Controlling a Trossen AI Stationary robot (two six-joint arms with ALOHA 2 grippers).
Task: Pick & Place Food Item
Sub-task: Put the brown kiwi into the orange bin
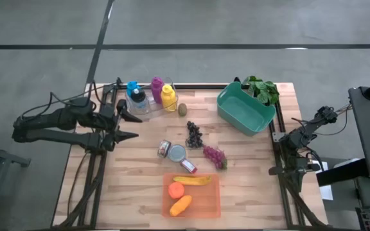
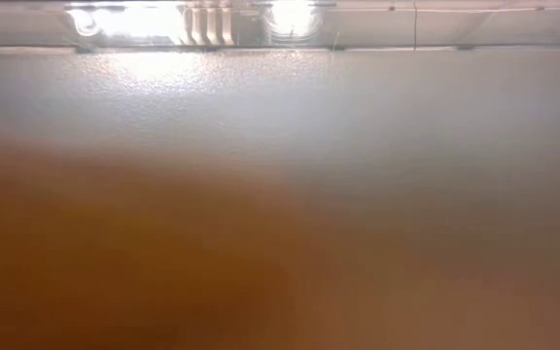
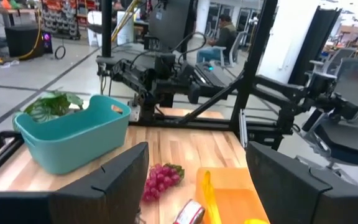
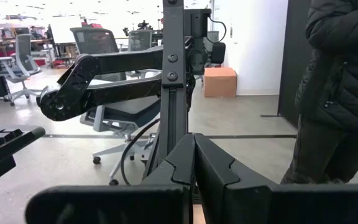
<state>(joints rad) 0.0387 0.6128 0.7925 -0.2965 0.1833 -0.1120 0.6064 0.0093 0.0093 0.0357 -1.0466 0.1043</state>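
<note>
On the wooden table lie a kiwi [image 1: 182, 109], dark grapes [image 1: 194, 135] and red grapes [image 1: 214, 156] [image 3: 160, 179]. An orange tray [image 1: 205, 204] [image 3: 232, 193] at the near edge holds a banana [image 1: 193, 180], a round orange fruit [image 1: 176, 190] and a carrot [image 1: 180, 205]. A teal basin [image 1: 245, 108] [image 3: 73, 137] stands at the far right. My left gripper [image 1: 133, 127] [image 3: 196, 155] hangs open and level over the table's left part, pointing toward the right edge, with nothing between its fingers. My right gripper [image 1: 292, 136] [image 4: 194, 143] rests shut at the table's right edge.
Blue, magenta and yellow bottles [image 1: 151, 95] stand at the far edge in a clear holder. A can [image 1: 165, 148], a round tin [image 1: 177, 153] and a small red packet [image 1: 189, 166] lie mid-table. Green leaves [image 1: 262, 88] sit behind the basin. A person in a dark jacket [image 4: 340, 87] stands beyond the table.
</note>
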